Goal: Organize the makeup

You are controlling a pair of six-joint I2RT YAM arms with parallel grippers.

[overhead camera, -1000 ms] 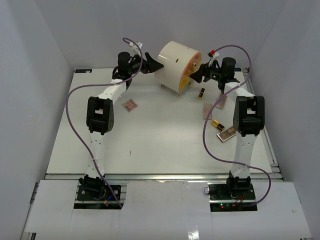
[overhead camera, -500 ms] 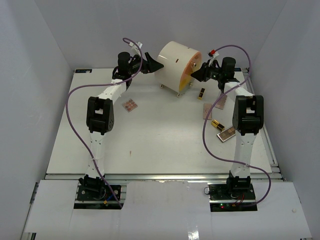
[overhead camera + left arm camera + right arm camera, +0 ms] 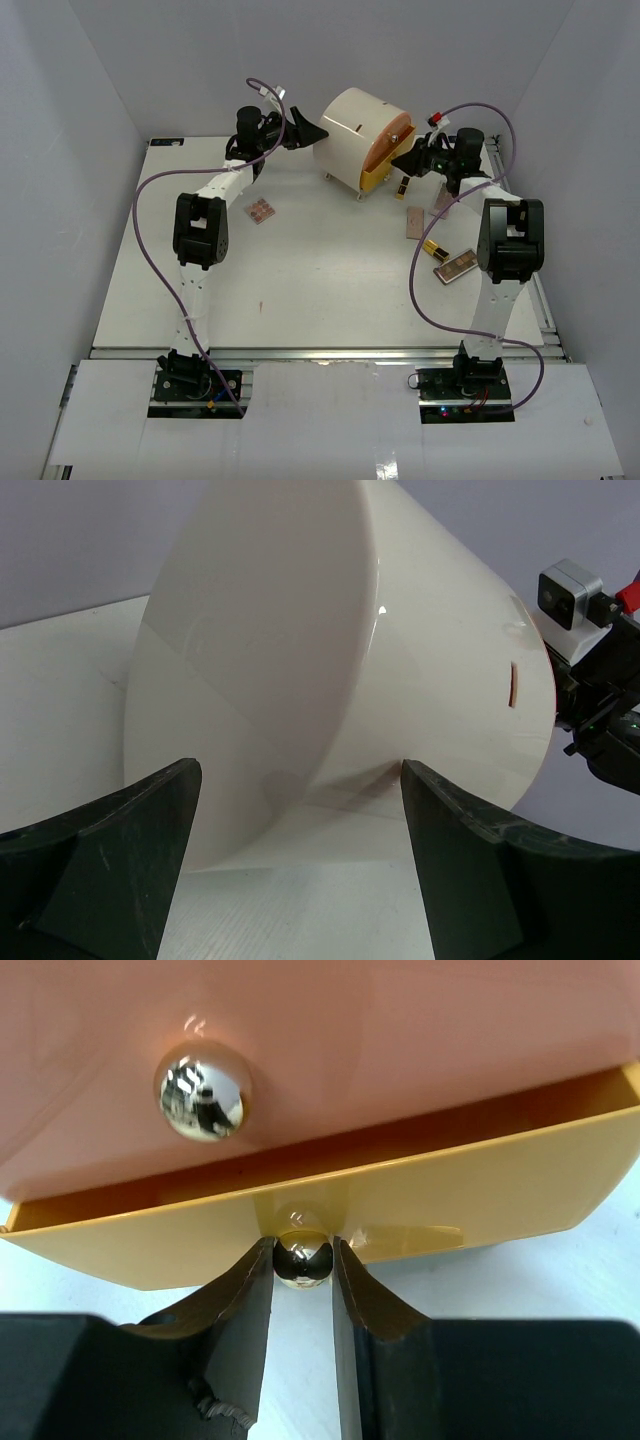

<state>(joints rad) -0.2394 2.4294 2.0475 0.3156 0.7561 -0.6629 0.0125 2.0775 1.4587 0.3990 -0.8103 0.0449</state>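
Top external, left gripper (image 3: 305, 131): spread wide at the back of the cream round box (image 3: 350, 125), holding nothing.
Top external, right gripper (image 3: 405, 160): pinched in at the front of the yellow drawer (image 3: 378, 172), which stands out of the box.
Top external, makeup: all on the table (image 3: 300, 290), outside the box. The pink palette (image 3: 261, 211) lies alone on the left and the upright lipstick (image 3: 403, 187) stands just beside the drawer. The tan palette (image 3: 415, 222), lying lipstick (image 3: 434, 248) and brown palette (image 3: 455, 267) lie in a row beside the right arm.
Top external, change: a second ago the right jaws stood wider and the drawer sat further in. The right arm has since swung rightward, while the left gripper has not moved.
Left wrist, left gripper (image 3: 298, 780): fingers (image 3: 100, 870) released, with the box (image 3: 330, 650) between them — we cannot tell whether they touch it.
Right wrist, right gripper (image 3: 303, 1250): clenched on the lower knob (image 3: 303, 1260) of the yellow drawer (image 3: 450, 1200), both fingers (image 3: 245, 1310) touching it. The pink front (image 3: 400, 1030) and its upper knob (image 3: 203, 1090) sit above, untouched.
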